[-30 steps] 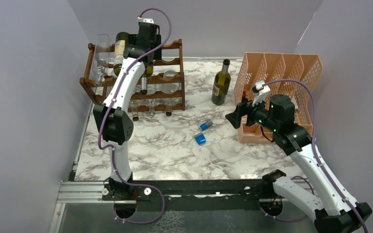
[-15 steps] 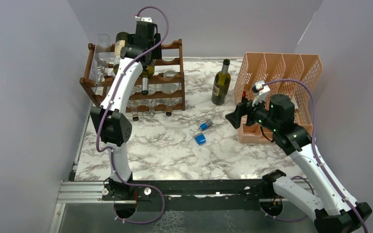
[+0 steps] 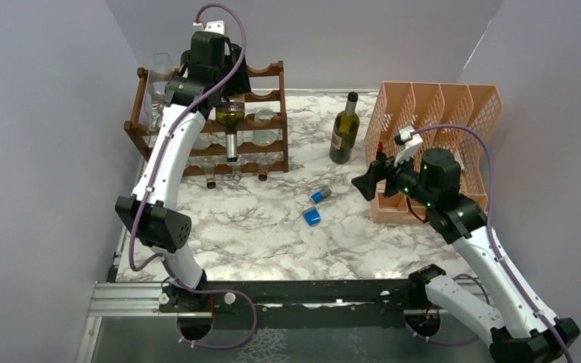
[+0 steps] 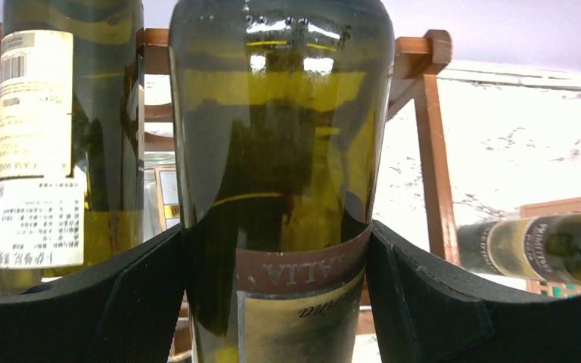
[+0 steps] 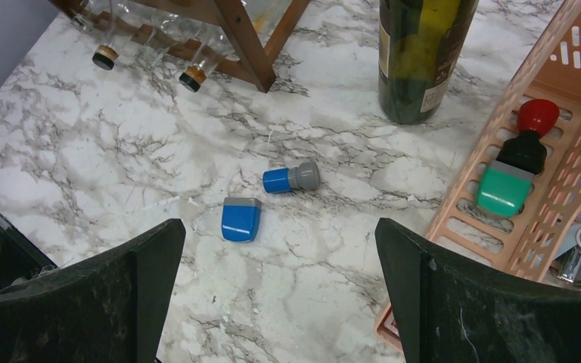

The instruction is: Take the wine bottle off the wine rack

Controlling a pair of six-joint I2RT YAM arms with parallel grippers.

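Observation:
The dark reddish-brown wine rack (image 3: 272, 72) stands at the back left. My left gripper (image 3: 225, 98) is at its top and shut on a green wine bottle (image 3: 231, 121), which hangs neck down in front of the rails. In the left wrist view both pads (image 4: 144, 295) press the bottle (image 4: 280, 136) at its label. A second labelled bottle (image 4: 60, 136) lies beside it, and a rack post (image 4: 433, 151) is behind. My right gripper (image 3: 367, 184) is open and empty above the table (image 5: 280, 249).
A green bottle (image 3: 343, 130) stands on the marble table right of the rack. A peach lattice organizer (image 3: 439, 113) holding small items is at the right. Two blue caps (image 3: 312, 218) (image 3: 319, 196) lie mid-table. Clear bottles (image 3: 265, 140) fill the lower tiers.
My left wrist has moved left and up, and its elbow has swung left. The held bottle now hangs more upright, neck down, further out of the rack. The right arm has not moved.

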